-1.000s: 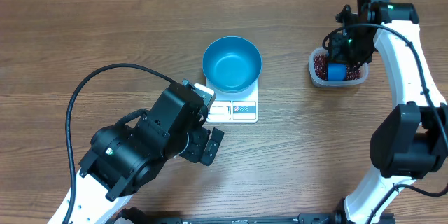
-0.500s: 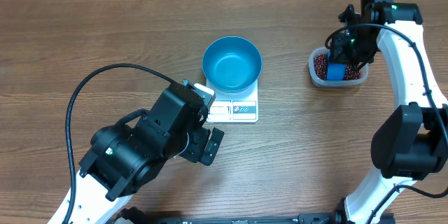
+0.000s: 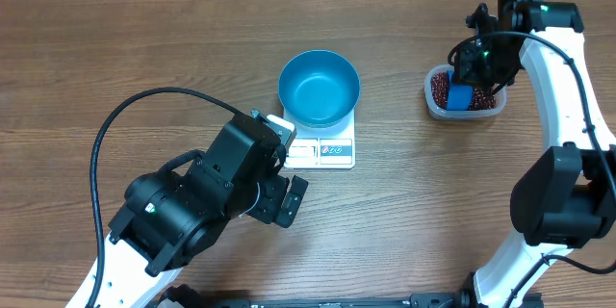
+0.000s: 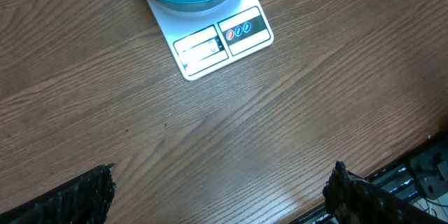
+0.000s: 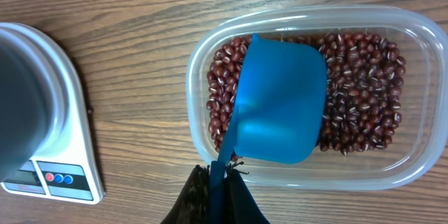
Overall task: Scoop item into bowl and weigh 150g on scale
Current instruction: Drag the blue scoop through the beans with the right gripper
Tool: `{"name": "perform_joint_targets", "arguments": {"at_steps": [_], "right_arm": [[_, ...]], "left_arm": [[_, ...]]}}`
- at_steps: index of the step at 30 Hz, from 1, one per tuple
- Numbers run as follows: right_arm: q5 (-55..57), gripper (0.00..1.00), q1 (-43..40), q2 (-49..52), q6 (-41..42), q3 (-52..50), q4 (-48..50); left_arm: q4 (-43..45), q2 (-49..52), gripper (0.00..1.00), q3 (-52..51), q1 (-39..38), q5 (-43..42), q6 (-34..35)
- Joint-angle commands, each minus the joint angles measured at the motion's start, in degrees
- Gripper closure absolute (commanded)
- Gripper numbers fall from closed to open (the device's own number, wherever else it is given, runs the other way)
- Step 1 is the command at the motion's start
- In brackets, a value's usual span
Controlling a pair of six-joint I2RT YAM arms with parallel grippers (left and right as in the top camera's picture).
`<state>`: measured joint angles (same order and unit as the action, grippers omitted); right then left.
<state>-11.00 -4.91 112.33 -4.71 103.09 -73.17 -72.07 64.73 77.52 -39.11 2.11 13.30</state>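
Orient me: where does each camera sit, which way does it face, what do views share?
Overhead: above the table, looking straight down; left arm, right arm, bowl on scale.
Left wrist: on the left gripper, facing down at scale and bowl; open fingers at bottom corners.
Right wrist: on the right gripper, facing down into tub of beans; shut on the scoop.
Shared: scale shows in all three.

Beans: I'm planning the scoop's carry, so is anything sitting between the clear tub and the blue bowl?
Nothing visible. Overhead, only bare table lies between the tub and the bowl on the scale. The right end effector is shut on the scoop over the beans; the left arm sits off that line.
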Motion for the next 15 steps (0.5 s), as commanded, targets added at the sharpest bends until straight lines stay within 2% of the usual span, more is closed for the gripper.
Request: {"name": "perform_joint_targets", "arguments": {"at_steps": [1, 8, 15], "right_arm": [[-5.01, 0.96, -0.52, -3.37, -0.31, 2.36, 0.44], [-5.77, 0.96, -4.79, -3.37, -0.31, 2.34, -0.68], [-11.67, 0.96, -8.74, -3.08, -2.29, 1.14, -0.7]], "left_arm": [[0.07, -0.24, 0.01, 0.72, 0.09, -0.22, -0.9], [0.07, -0.24, 0.01, 0.72, 0.09, -0.2, -0.9], [0.07, -0.24, 0.0, 0.72, 0.09, -0.2, -0.9]]}}
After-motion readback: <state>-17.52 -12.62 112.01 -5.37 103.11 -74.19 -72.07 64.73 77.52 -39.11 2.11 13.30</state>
